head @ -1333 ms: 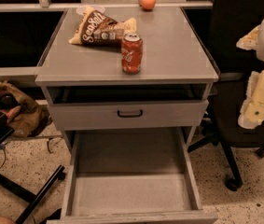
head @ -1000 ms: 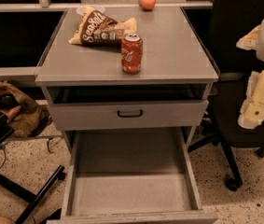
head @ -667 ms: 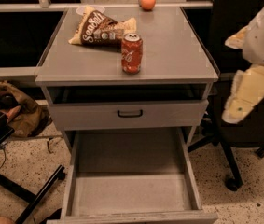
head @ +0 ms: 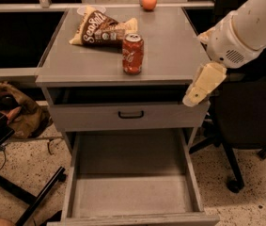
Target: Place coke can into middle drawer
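Note:
The coke can stands upright on the grey cabinet top, near its front edge and just right of the chip bag. The middle drawer is pulled fully out below, with a bare flat floor and nothing in it. My gripper hangs from the white arm at the right, beside the cabinet's front right corner. It is higher than the cabinet top, well to the right of the can and about as high as its top, and holds nothing that I can see.
A brown chip bag lies behind the can and an orange sits at the back edge. The upper drawer front with a black handle is slightly open. A black office chair stands at the right. A brown bag and black stand legs are on the floor at the left.
My arm and gripper have moved left from the right edge of the view toward the cabinet's front right corner. The can and the drawers have not moved.

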